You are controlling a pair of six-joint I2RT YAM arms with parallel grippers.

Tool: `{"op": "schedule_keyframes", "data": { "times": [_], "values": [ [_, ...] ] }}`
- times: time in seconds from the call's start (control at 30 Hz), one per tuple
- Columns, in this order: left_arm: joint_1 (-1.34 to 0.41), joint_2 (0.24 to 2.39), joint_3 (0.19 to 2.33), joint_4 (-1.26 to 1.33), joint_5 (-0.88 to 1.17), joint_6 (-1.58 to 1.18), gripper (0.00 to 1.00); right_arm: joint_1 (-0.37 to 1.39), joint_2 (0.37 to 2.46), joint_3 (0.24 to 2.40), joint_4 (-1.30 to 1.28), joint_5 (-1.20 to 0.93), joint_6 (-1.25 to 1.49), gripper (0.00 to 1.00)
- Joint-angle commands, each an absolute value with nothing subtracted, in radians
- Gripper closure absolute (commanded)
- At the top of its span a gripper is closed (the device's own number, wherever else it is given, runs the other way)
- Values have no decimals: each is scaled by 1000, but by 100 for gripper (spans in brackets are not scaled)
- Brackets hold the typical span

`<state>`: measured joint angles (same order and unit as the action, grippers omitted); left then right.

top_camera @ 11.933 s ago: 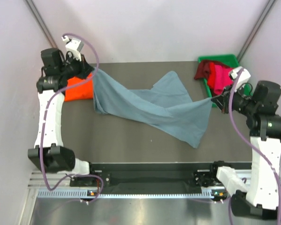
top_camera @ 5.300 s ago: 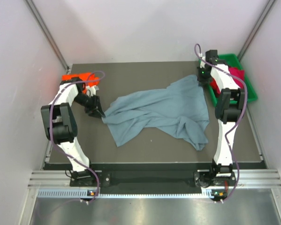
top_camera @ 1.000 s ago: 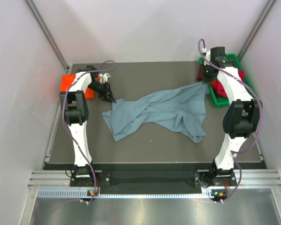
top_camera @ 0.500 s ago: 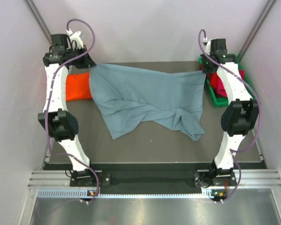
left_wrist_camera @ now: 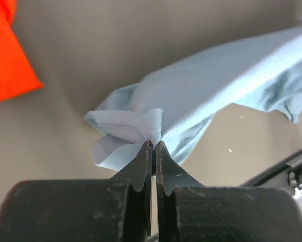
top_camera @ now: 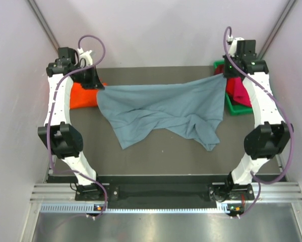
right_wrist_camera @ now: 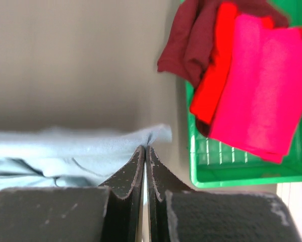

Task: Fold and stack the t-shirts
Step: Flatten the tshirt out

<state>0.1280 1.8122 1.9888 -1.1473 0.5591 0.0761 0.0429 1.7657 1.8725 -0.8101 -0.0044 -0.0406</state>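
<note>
A slate blue-grey t-shirt (top_camera: 161,106) hung stretched between two arms, its lower folds resting on the dark table (top_camera: 166,156); the left gripper (left_wrist_camera: 153,143) pinched one corner, fingers closed tight; the right gripper (right_wrist_camera: 144,147) likewise pinched the opposite corner, beside a green bin (right_wrist_camera: 231,176).

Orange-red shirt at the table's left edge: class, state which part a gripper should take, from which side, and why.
Probably its near edge, coming down from the robot's side. The orange-red shirt lies flat. The blue-grey shirt, held by the left gripper and right gripper, crowds its right side. The left gripper also hangs over its far part, while the near edge borders bare table.
</note>
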Motion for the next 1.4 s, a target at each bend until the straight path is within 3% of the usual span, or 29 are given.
{"op": "schedule_keyframes", "data": {
  "times": [0.0,0.23,0.47,0.9,1.03,1.37],
  "values": [
    [143,1715,2003,-1024,500,109,100,9,1681,1904,-747,5,-28,100],
    [143,1692,2061,-711,405,43,100,-44,1804,2224,-733,-44,-12,100],
    [141,1684,2112,-505,350,8,100,-46,1807,2358,-655,-92,-12,100],
    [143,1597,2161,-337,347,-26,100,-61,1585,2241,-565,-113,-21,100],
    [143,1505,2085,-339,354,-9,100,-74,1485,2134,-517,-115,-23,100],
    [143,1185,1806,-210,308,87,100,-80,1273,2105,-517,-101,-23,100]
  ]
}}
